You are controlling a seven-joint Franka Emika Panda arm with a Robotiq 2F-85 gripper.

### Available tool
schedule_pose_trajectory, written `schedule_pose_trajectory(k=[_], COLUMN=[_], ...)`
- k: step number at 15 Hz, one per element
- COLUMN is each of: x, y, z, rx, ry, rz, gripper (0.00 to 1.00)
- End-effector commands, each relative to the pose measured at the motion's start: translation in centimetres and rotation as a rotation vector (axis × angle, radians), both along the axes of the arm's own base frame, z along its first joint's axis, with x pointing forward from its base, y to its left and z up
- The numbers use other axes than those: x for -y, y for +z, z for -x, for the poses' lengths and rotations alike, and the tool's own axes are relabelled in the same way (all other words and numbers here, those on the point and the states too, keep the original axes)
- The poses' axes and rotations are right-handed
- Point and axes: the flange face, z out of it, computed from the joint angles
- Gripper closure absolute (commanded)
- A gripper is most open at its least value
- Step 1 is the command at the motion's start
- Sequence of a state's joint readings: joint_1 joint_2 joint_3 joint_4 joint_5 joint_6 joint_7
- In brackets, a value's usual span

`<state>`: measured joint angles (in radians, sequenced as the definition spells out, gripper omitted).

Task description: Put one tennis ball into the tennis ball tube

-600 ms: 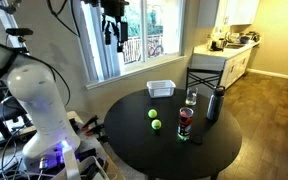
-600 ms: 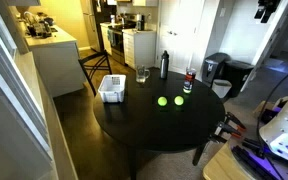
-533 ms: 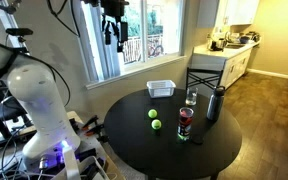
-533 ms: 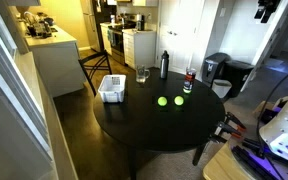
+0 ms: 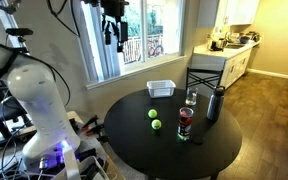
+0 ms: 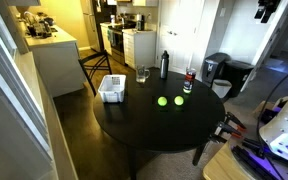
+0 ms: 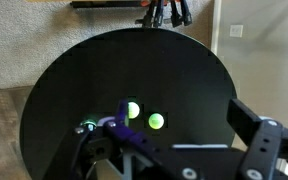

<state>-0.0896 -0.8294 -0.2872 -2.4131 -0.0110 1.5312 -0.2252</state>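
Note:
Two yellow-green tennis balls lie side by side near the middle of the round black table: one tennis ball (image 5: 152,113) (image 6: 162,101) (image 7: 133,110) and its twin (image 5: 155,125) (image 6: 178,99) (image 7: 156,121). The tennis ball tube (image 5: 185,122) (image 6: 188,81) stands upright close beside them, clear with a dark red band. My gripper (image 5: 112,32) (image 6: 267,10) (image 7: 164,142) hangs high above the table, far from the balls, open and empty. In the wrist view a small green glow shows at the left of the balls, too dim to name.
A white basket (image 5: 161,88) (image 6: 111,87), a short clear glass (image 5: 191,98) (image 6: 142,74) and a tall dark bottle (image 5: 215,103) (image 6: 164,64) stand along the table's far side. A chair (image 5: 206,72) is at the table's edge. A window and the robot base are nearby.

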Motion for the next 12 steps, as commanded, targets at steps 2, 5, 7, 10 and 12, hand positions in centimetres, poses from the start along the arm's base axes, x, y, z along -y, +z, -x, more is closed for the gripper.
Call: schedule_pose_trajectory(k=[2, 5, 7, 10, 12], x=[3.5, 7.3, 9.6, 11.8, 12.3], y=[-2.5, -5.3, -7.3, -10.4, -12.4], z=[-1.0, -2.2, -3.2, -4.7, -5.7], rx=[0.058, 0.120, 0.164, 0.217, 0.240], ry=[0.006, -0.021, -0.032, -0.046, -0.056], rz=[0.007, -0.013, -0.027, -0.038, -0.045], gripper=[0.00, 0.00, 0.00, 0.00, 0.00])
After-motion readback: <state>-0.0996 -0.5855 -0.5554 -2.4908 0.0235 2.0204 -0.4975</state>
